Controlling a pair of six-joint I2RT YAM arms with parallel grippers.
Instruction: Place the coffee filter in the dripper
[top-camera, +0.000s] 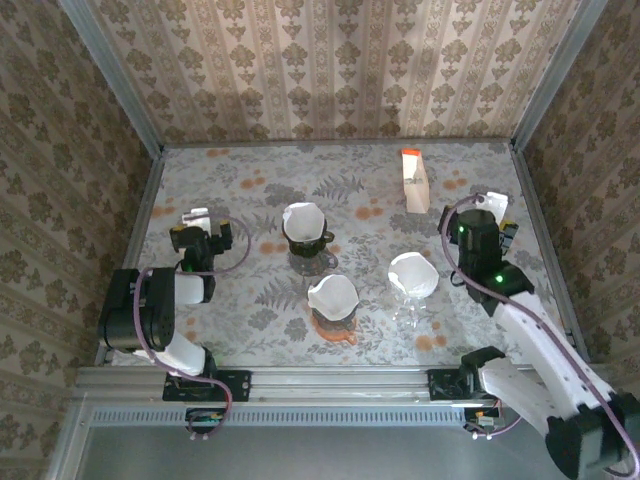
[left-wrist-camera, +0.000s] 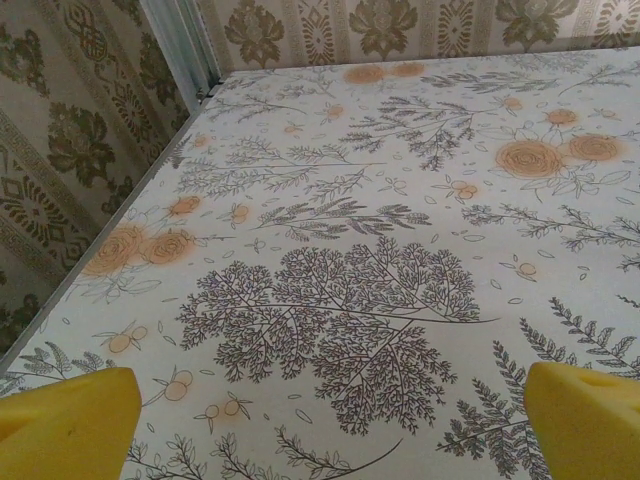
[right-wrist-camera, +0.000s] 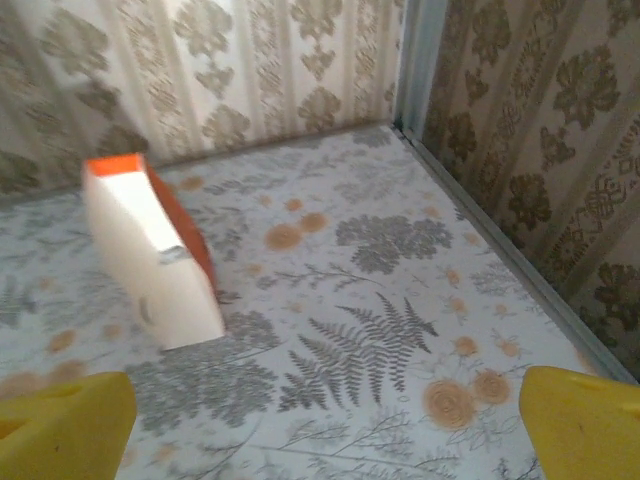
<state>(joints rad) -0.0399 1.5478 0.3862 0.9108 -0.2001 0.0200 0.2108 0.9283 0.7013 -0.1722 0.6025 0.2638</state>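
Left arm (top-camera: 150, 310) folded back tight over its base, left gripper (top-camera: 197, 218) pointing forward, jaws spread wide, nothing between them. Right arm (top-camera: 530, 340) stretched forward, right gripper (top-camera: 493, 208) likewise wide, empty.

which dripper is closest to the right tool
The clear dripper. It stands furthest right, just left of the right tool, while the black dripper and the orange dripper sit nearer the table's middle.
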